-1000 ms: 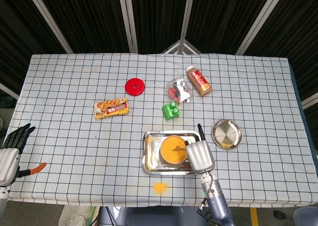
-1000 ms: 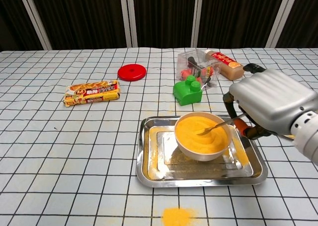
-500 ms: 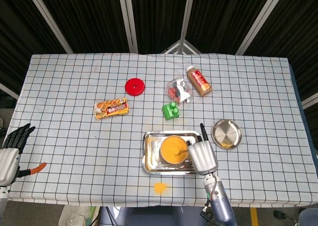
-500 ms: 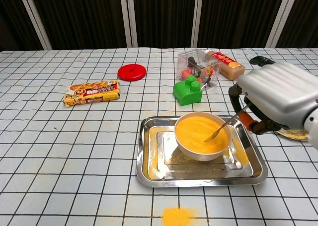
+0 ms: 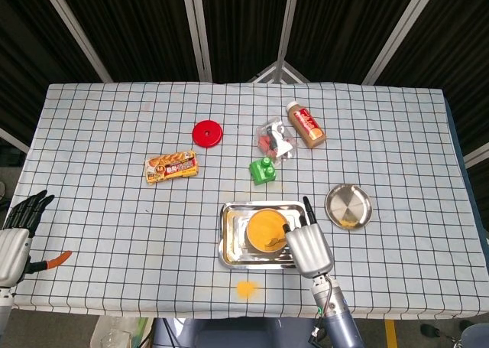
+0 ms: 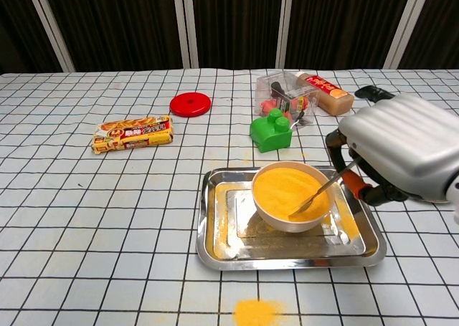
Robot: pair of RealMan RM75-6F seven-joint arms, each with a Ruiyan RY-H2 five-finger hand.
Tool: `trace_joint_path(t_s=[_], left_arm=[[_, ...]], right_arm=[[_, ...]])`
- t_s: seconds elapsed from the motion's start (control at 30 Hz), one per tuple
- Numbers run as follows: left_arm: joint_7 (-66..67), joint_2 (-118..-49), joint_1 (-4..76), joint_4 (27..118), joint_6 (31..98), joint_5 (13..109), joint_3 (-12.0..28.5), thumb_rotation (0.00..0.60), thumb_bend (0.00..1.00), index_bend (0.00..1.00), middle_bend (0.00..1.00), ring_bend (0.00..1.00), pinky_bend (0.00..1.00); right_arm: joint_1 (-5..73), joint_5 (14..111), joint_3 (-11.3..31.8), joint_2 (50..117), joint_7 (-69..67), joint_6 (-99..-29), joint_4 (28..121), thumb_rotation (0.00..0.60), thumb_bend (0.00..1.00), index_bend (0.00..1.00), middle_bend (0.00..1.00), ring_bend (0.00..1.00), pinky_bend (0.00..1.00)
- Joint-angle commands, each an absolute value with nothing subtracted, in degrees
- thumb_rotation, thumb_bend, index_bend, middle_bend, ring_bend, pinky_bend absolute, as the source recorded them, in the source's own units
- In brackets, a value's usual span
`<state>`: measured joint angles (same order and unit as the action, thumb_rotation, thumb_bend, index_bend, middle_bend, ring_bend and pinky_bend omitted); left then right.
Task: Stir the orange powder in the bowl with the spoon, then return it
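A white bowl point(image 6: 292, 196) point(image 5: 264, 230) full of orange powder stands in a steel tray point(image 6: 215, 233) point(image 5: 228, 245). My right hand point(image 6: 405, 148) point(image 5: 306, 247) is just right of the bowl and holds a metal spoon point(image 6: 319, 194). The spoon slants down to the left, its tip in the powder near the bowl's front right rim. My left hand point(image 5: 15, 237) shows at the table's front left edge in the head view, fingers spread, holding nothing.
Spilled orange powder point(image 6: 257, 312) lies in front of the tray. A small steel dish point(image 5: 348, 206) sits right of the tray. Behind are a green block point(image 6: 273, 133), a clear box point(image 6: 283, 95), a bottle point(image 6: 325, 92), a red lid point(image 6: 190, 104) and a snack pack point(image 6: 133, 134).
My right hand has shifted toward the front of the table, and the spoon tip has swept through the powder from the bowl's middle toward its front right rim.
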<state>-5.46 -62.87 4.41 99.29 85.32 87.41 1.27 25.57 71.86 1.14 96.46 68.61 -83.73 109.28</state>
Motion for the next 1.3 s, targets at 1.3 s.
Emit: trace_joint_path(t_s=[1.3], left_arm=[[-5.9,-62.8,4.5,99.5,85.0,86.9,1.4,0.600,0.00,0.04,0.00,0.00,0.00]], right_arm=[[27.2,69.3,6.9,98.2,68.0,-83.8,105.2,0.600,0.76,0.91,0.79,0.43,0.00]])
